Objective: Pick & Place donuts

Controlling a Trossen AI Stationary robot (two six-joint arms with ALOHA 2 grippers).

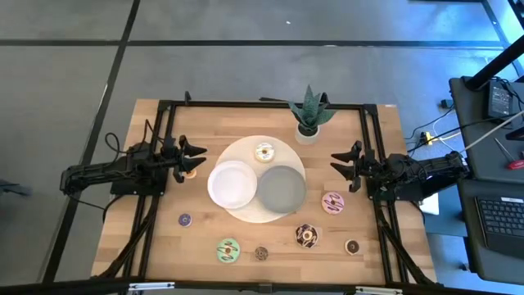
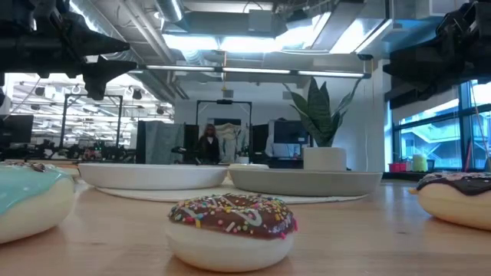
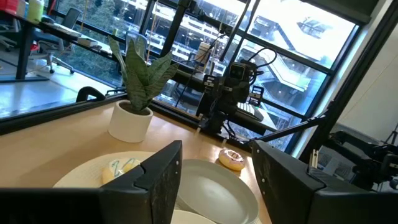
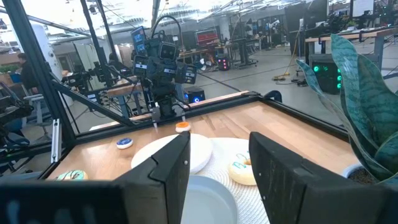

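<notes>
Your left tool (image 1: pixel 199 161) hangs with its fingers apart and empty, level and high above the table, a little behind the small orange ring donut (image 1: pixel 191 173), just left of the round white plate (image 1: pixel 232 183), likely ready to drop and grab. Your right tool (image 1: pixel 339 166), also apart and empty, waits right of the plate.

White plate (image 1: pixel 232 183) & grey plate (image 1: pixel 282 188) sit side by side, touching, on a round cream mat (image 1: pixel 246 152) mid-table (image 1: pixel 368 152). Potted plant (image 1: pixel 309 115), white pot, upright just beside mat, near far edge. Laptop (image 1: pixel 499 217) on separate desk off table's right side.
</notes>
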